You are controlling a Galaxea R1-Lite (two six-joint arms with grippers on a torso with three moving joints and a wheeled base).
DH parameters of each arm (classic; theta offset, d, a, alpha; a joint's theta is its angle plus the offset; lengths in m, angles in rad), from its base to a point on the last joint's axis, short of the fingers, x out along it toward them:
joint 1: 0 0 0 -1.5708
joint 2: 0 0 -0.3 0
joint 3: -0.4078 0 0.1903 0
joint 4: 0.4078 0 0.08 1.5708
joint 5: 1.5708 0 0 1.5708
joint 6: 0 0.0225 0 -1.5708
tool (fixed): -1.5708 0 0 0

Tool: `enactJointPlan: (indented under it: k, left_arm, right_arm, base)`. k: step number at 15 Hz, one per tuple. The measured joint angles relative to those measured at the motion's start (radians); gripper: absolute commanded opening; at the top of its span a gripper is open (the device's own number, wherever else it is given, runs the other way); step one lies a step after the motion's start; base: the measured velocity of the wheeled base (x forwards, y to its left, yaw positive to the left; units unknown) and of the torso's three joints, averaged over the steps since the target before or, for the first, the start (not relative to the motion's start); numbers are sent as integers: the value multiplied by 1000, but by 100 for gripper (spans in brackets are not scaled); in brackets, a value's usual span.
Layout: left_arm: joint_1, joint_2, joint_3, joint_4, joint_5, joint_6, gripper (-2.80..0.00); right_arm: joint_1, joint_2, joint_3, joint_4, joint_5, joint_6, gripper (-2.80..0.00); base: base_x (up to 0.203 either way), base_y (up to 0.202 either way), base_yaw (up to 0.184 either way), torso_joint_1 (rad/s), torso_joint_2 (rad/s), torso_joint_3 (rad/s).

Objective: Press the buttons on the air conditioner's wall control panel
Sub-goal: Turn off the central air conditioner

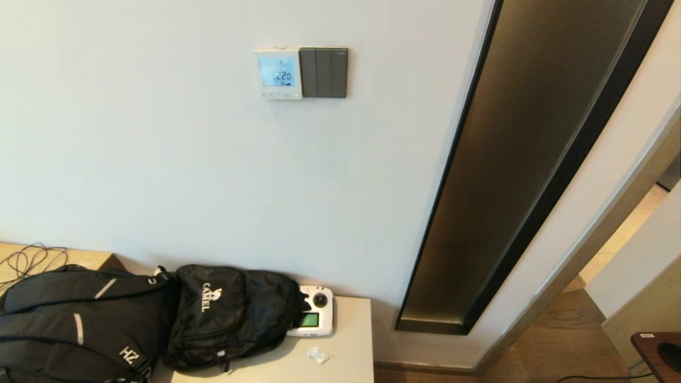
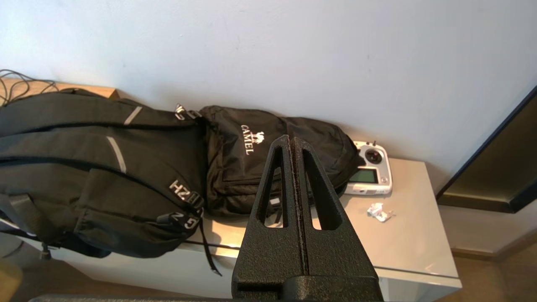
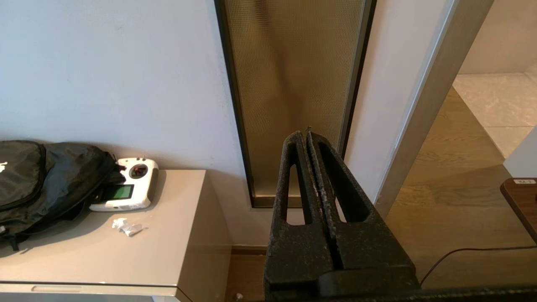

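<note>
The white air conditioner control panel (image 1: 277,74) hangs high on the wall, its blue screen lit and reading 22.0, with a row of small buttons (image 1: 277,95) under the screen. Neither arm shows in the head view. My left gripper (image 2: 291,139) is shut and empty, held low in front of the black backpacks, far below the panel. My right gripper (image 3: 305,134) is shut and empty, held low, pointing at the bronze wall strip. The panel is out of both wrist views.
A dark grey switch plate (image 1: 323,72) adjoins the panel's right side. Below stands a beige cabinet (image 1: 346,361) carrying two black backpacks (image 1: 229,314), a white remote controller (image 1: 315,318) and a paper scrap (image 1: 318,355). A bronze recessed strip (image 1: 511,175) runs down the wall on the right.
</note>
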Motion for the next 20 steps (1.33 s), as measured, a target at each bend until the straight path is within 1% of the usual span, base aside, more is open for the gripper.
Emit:
enactJointPlan:
  k: [4, 9, 16, 18, 20]
  left_arm:
    - [1, 0, -2, 4, 4, 5, -280]
    - [1, 0, -9, 14, 1, 40, -280]
    - [1, 0, -16, 15, -11, 40, -280]
    - [1, 4, -98, 28, -40, 36, -280]
    - [2, 49, -194, 43, -61, 33, -280]
  right_arm:
    - [0, 0, 0, 0, 0, 0, -280]
    - [1, 0, 0, 0, 0, 0, -280]
    - [2, 0, 0, 0, 0, 0, -280]
    - [1, 0, 0, 0, 0, 0, -280]
    - [2, 0, 0, 0, 0, 0, -280]
  base:
    - [0, 0, 0, 0, 0, 0]
    - [0, 0, 0, 0, 0, 0]
    - [0, 0, 0, 0, 0, 0]
    - [0, 0, 0, 0, 0, 0]
    - [0, 0, 0, 0, 0, 0]
